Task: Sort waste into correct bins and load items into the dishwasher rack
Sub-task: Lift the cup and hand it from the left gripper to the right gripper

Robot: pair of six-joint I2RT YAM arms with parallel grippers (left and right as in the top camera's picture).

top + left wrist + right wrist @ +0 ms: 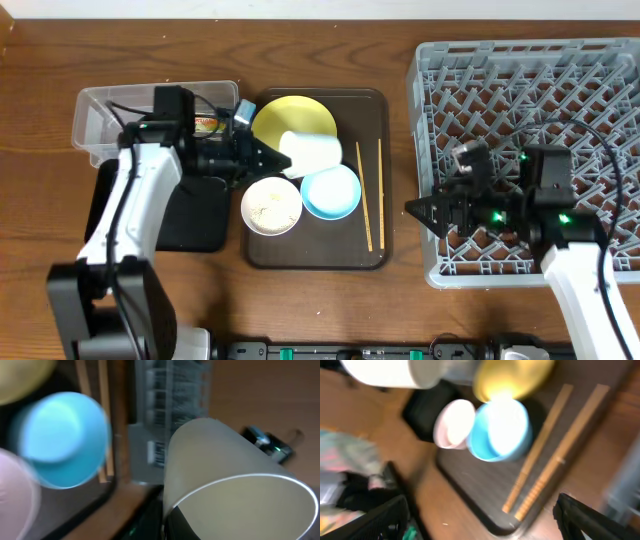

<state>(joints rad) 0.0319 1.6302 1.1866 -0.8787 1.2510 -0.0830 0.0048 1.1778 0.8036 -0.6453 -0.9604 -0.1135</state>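
Observation:
My left gripper (264, 155) is shut on the small white cup (310, 152) and holds it on its side above the yellow plate (285, 112). In the left wrist view the cup (225, 470) fills much of the right half of the frame, with one finger (167, 525) at its rim. The light blue bowl (331, 192) and the white bowl (271, 206) with rice crumbs sit on the brown tray (320, 258), the chopsticks (364, 200) to their right. My right gripper (415, 210) is open and empty at the left edge of the grey rack (540, 70), and faces the chopsticks (540, 445).
The clear tub (105, 115) stands at the far left, and a yellow-orange wrapper (207, 125) shows in it behind my left arm. The black tray (195, 220) lies in front of it, partly under the arm. The wrist views are blurred.

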